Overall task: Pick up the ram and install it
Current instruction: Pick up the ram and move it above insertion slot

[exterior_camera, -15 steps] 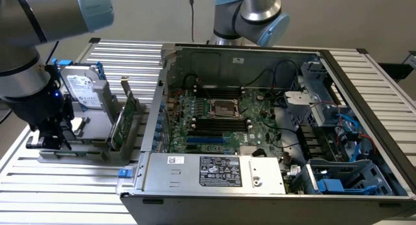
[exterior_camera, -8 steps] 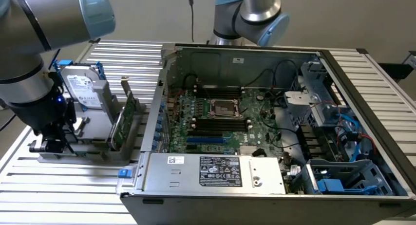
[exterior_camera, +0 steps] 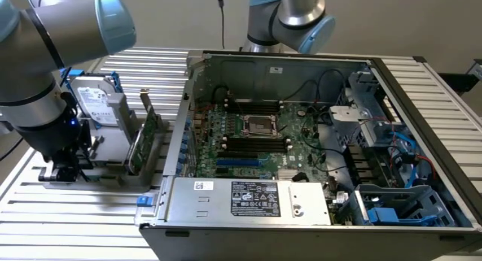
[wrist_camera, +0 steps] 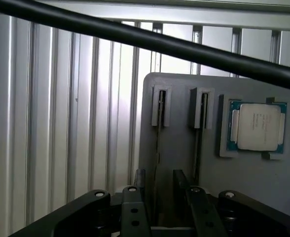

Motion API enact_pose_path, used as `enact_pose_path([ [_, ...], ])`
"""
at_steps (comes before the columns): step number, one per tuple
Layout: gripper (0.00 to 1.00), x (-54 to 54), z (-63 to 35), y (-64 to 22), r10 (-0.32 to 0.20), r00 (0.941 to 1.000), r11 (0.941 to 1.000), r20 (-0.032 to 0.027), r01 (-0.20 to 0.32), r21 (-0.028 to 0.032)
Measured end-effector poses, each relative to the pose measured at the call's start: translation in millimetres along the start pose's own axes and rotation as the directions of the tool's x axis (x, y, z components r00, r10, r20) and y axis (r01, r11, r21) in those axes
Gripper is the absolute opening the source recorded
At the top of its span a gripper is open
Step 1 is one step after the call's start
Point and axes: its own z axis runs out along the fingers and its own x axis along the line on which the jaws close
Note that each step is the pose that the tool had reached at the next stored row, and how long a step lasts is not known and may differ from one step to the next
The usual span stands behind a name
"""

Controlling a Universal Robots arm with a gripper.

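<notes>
Tool (wrist_camera: 160, 180) hangs low over a grey holder (wrist_camera: 177, 143) with its fingers (wrist_camera: 135, 207) spread apart and nothing pinched; the ram (wrist_camera: 161, 108) stands on edge in one of the holder's slots, seen as a thin dark line that runs straight into the gap between the fingers; its long axis lies along that gap, so its flat faces look toward the two finger pads, and neither pad appears to touch it; a second stick (wrist_camera: 202, 111) stands in the neighbouring slot, parallel to the first and just outside one finger; by my reading the grip turns on keeping the tool centred on the nearer stick and clear of its neighbour. Beside the slots a processor (wrist_camera: 257, 127) rests in a recess of the holder; faint print shows on its metal lid, too small to read; a black cable (wrist_camera: 135, 37) crosses in front of the slatted tabletop (wrist_camera: 61, 123). In the exterior view the tool (exterior_camera: 64, 173) sits at the holder's near end, on the exterior view's left, well apart from the open computer case (exterior_camera: 286, 56) and its motherboard (exterior_camera: 301, 151); the holder there also carries a hard drive (exterior_camera: 98, 105) and a green expansion card (exterior_camera: 139, 142); the drive's label and the power supply label (exterior_camera: 256, 194) bear print I cannot read.
</notes>
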Motion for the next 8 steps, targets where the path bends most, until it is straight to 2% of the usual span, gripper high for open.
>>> enact_pose_path([
  [6,0.36,0.1,9.4,1.0,0.01,1.0,1.0,-0.0002,-0.01,0.0003],
  [8,0.36,-0.1,9.6,1.9,0.011,0.9999,0.9999,-0.0001,-0.011,0.0027],
])
